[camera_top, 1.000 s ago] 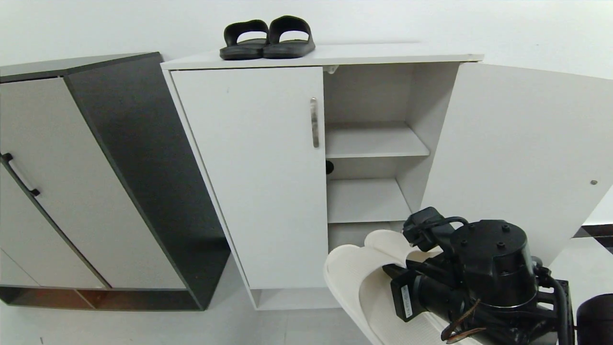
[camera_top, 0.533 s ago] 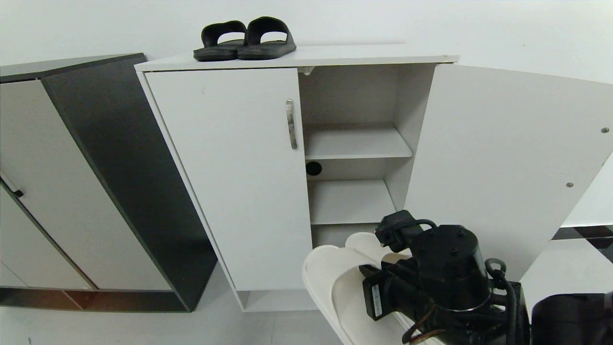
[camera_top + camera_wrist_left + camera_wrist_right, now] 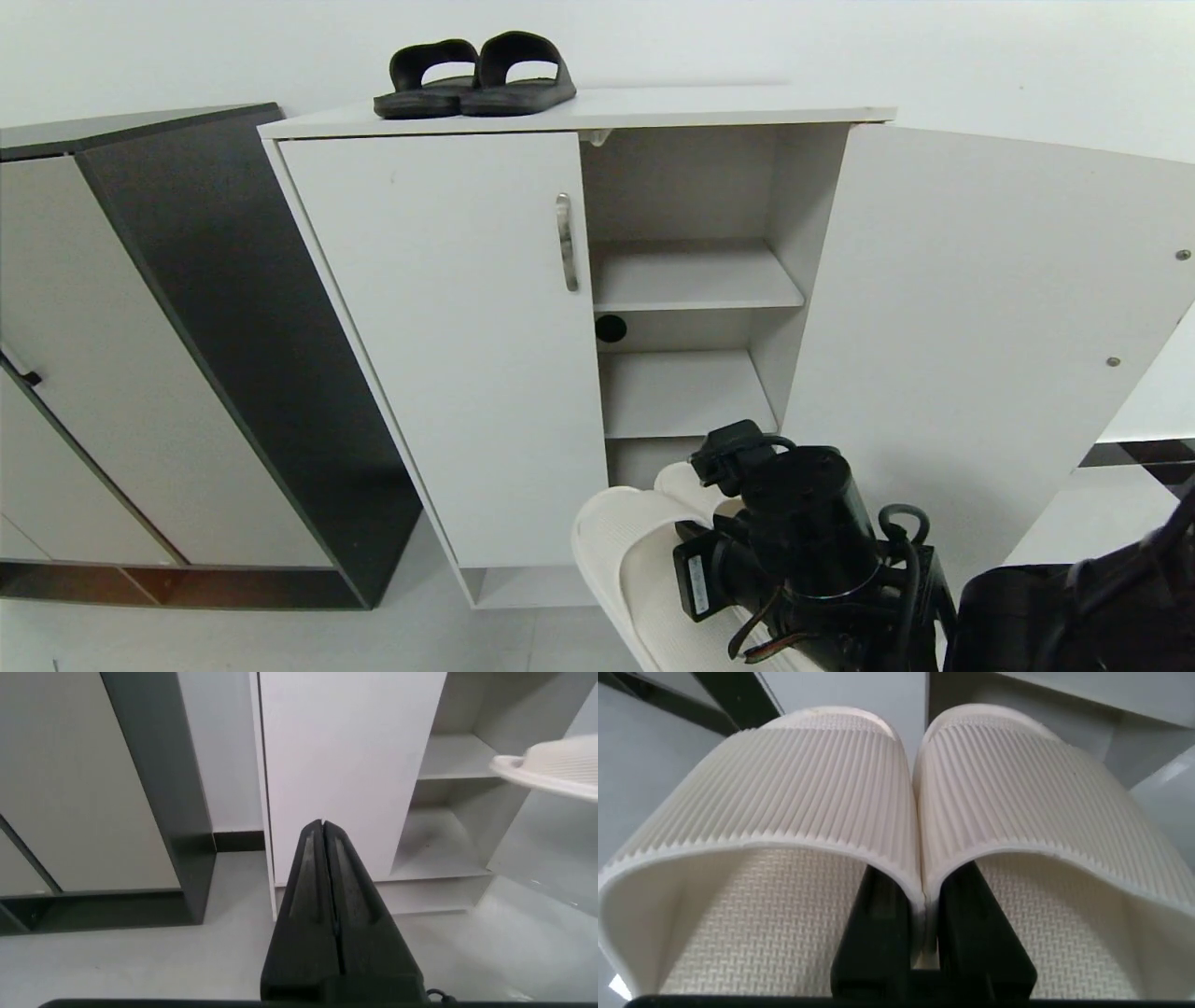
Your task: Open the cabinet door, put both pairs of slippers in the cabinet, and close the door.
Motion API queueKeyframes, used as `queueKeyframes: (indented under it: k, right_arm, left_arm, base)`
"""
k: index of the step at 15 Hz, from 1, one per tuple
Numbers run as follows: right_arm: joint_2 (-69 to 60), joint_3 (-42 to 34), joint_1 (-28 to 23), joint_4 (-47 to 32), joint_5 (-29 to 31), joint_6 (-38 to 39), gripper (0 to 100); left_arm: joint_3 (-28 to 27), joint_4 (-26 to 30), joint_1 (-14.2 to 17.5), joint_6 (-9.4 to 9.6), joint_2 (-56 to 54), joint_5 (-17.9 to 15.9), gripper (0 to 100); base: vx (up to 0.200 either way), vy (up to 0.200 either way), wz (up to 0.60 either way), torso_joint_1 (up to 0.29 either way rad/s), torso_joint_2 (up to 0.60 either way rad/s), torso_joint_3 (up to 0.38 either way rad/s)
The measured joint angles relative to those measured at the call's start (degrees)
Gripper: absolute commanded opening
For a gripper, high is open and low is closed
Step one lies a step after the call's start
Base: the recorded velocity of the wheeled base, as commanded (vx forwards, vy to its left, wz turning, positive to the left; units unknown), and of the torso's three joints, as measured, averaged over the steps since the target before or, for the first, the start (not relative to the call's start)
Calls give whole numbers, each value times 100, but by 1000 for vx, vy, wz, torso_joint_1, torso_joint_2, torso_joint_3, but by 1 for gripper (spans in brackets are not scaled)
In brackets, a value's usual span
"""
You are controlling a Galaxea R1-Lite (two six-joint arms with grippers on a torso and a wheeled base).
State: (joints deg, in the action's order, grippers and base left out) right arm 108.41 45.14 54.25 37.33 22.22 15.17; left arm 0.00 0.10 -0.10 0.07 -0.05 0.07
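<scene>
Slippers (image 3: 625,551) are easing toward the open cabinet (image 3: 448,355), my right gripper (image 3: 920,952) pinching the white pair; they're nearly going in. Left gripper (image 3: 322,835) is idling, jaws pressed together.

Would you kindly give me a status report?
Right end effector shut on white slippers, before open cabinet. Left end effector shut, empty. Black slippers atop cabinet.

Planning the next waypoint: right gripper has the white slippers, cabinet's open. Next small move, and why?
Probably ease the right gripper forward so the white slippers enter the open compartment. The cabinet door stands wide open and the pair hangs just outside the opening.
</scene>
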Motion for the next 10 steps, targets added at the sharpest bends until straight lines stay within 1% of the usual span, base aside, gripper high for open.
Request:
queueKeyframes:
  k: [2,4,7,10]
  right_arm:
    - [104,41,-11,-2,77,10,0]
    - [241,118,0,-2,424,21,0]
    - [523,524,0,-33,758,361,0]
    - [896,902,-12,-150,1220,401,0]
  left_arm:
    - [0,0,0,9,2,0,0]
    - [0,0,0,15,2,0,0]
    - [0,0,0,46,2,-2,0]
    - [0,0,-1,55,5,-7,0]
  base:
    - [0,0,0,0,0,0]
    - [0,0,0,2,0,-93]
    - [0,0,0,4,2,-175]
    - [0,0,0,1,2,-196]
